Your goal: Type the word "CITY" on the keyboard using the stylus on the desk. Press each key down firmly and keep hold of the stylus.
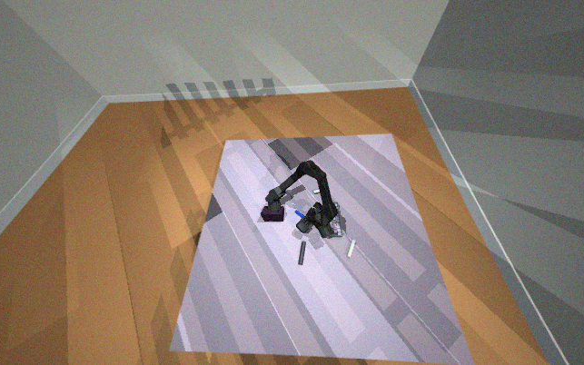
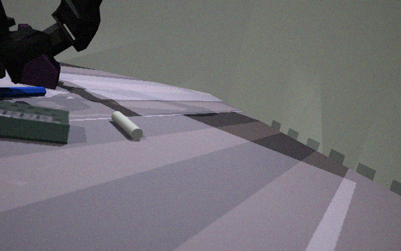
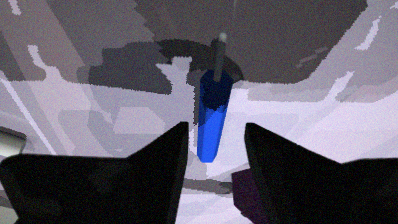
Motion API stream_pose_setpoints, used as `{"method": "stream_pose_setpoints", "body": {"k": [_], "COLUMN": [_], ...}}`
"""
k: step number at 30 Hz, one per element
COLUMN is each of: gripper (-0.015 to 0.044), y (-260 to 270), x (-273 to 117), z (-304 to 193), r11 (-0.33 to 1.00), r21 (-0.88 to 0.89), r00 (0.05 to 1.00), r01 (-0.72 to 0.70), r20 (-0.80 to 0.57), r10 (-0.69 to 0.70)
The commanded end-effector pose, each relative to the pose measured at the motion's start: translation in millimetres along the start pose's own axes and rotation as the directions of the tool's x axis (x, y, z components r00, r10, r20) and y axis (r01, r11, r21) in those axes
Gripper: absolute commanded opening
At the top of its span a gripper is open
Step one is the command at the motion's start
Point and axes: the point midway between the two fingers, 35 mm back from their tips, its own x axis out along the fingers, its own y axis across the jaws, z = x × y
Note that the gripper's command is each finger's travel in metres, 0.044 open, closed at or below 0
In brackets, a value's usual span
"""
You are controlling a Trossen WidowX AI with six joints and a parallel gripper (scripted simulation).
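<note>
Above the blue stylus (image 1: 299,213) (image 2: 22,91) (image 3: 212,125), our hand (image 2: 8,80) (image 3: 216,130) is partly open, holding nothing, fingers spread either side, probably to grip its handle.

Walls (image 1: 240,41) (image 2: 289,56): plain grey, filling the top view's upper part, darker at right | baseboard (image 1: 258,91): pale, along the wall foot | floor (image 1: 99,227): orange-brown, at left, right and behind the desk (image 1: 262,309) (image 2: 164,193) | light: pale slanting bands; barred shadow at upper left of the top view
</note>
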Motion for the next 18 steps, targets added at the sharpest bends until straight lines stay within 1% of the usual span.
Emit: {"method": "stream_pose_setpoints", "body": {"k": [1, 18], "gripper": [0.0150, 0.0150], "y": [0, 0], "x": [4, 17], "z": [2, 9], "r11": [1.000, 1.000], "r21": [0.007, 0.007], "r00": [1.000, 1.000], "r01": [-0.006, -0.006], "r20": [0.000, -0.001], "r10": [0.006, 0.006]}}
